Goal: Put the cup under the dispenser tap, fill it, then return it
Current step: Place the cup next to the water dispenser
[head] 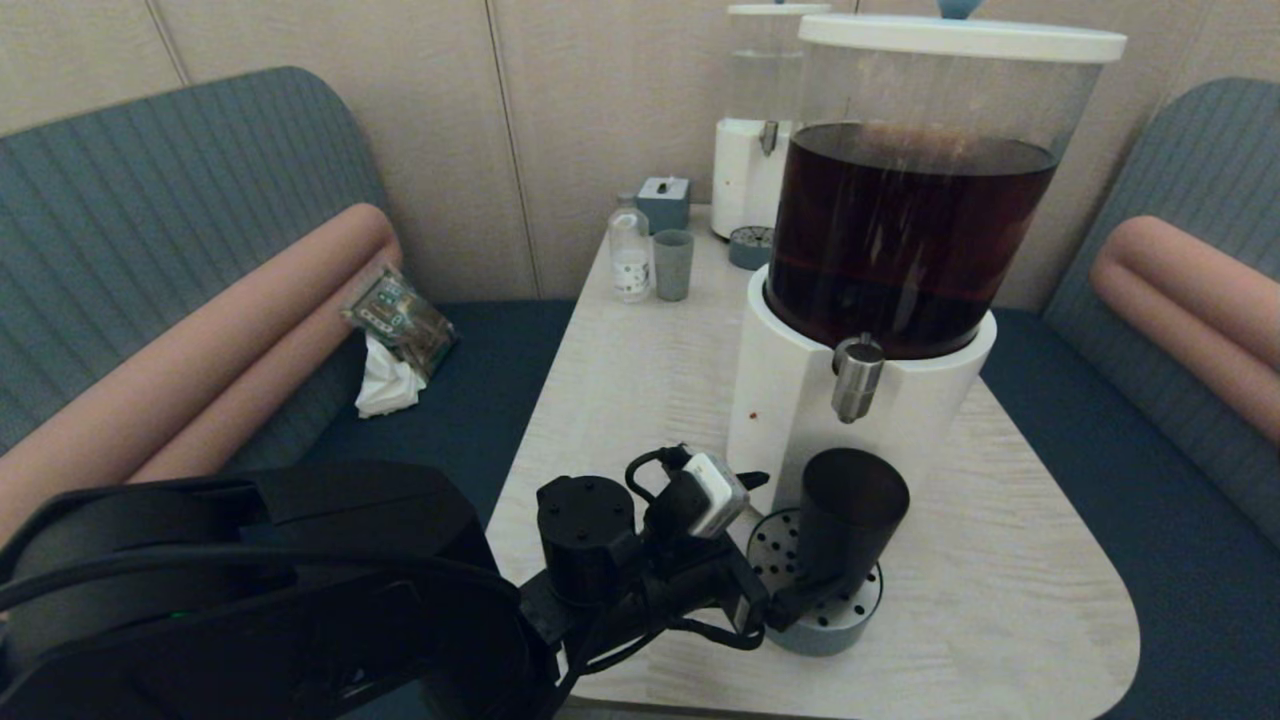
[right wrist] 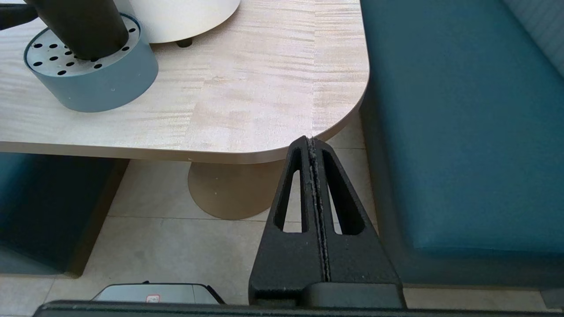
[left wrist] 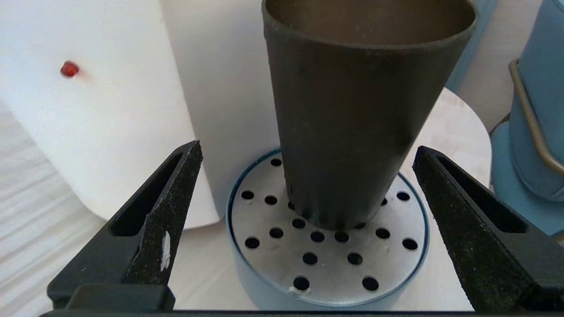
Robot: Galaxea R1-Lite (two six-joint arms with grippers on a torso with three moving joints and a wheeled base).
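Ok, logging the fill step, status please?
Left end effector open, fingers astride the cup. Cup on drip tray below the dispenser tap. Right end effector shut, parked off table.

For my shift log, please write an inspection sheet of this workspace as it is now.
Surface: pale wood table, no spill seen.
Job's things: cup stands upright on drip tray below dispenser tap; tank holds dark liquid.
Clutter: small bottle, grey-green cup, second dispenser.
Grippers: left gripper open around the cup's base, not touching; right gripper shut, below the table edge.
Cables: black loops on left wrist.
Surroundings: blue benches.
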